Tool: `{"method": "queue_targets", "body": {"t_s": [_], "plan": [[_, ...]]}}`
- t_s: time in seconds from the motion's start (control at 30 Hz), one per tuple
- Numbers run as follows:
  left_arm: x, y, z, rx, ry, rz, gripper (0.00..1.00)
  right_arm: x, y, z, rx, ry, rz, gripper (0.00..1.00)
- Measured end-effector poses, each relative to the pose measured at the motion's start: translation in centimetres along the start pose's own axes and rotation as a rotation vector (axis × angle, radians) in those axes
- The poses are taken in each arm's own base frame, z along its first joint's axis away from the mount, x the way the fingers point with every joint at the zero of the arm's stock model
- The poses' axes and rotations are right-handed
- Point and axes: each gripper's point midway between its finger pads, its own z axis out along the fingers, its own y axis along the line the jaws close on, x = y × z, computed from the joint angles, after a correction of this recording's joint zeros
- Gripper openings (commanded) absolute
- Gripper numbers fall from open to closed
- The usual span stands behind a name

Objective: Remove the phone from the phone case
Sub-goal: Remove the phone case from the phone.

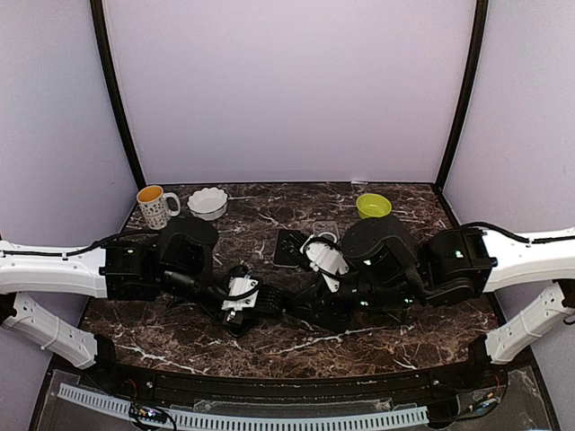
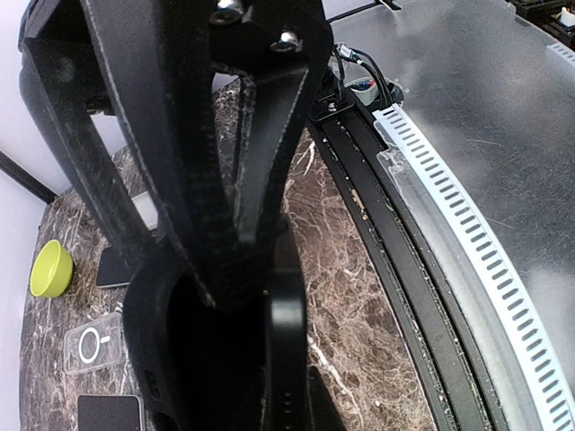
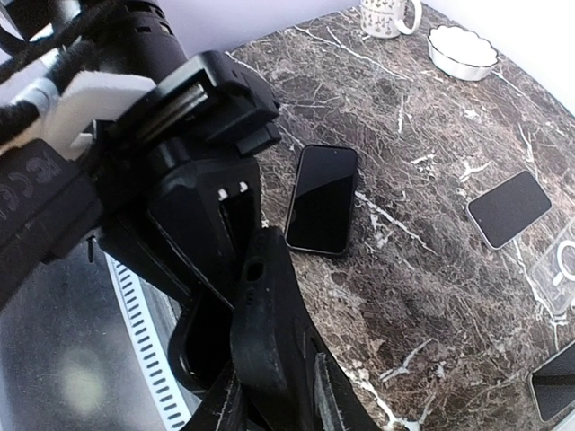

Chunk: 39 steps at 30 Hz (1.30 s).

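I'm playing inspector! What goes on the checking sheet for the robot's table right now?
Surface: dark marble table; no spills seen.
Job's things: black phone case gripped in the left hand; cannot tell if a phone is inside. A dark phone lies flat on the table nearby.
Clutter: mug, white bowl, yellow-green bowl, clear case, another phone.
Hands: left hand shut on the black phone case; right hand part open.
Cables: black cable runs along the right arm, clear of the table.
Surroundings: plain pale walls.
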Motion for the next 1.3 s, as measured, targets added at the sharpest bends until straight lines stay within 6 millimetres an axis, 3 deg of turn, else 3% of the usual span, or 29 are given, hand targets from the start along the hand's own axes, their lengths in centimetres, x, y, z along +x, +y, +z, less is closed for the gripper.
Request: {"method": "queue_targets", "body": {"t_s": [1.07,1.3], "plan": [[0.1,-0.1,-0.1,0.022,-0.017,-0.012,0.0,2.0,-0.3,0.0,0.019,0.039,0.007,0.27],[0.2,-0.1,-0.1,0.025,-0.017,-0.017,0.0,3.3,-1.0,0.1,0.042,0.053,0.018,0.27]]}}
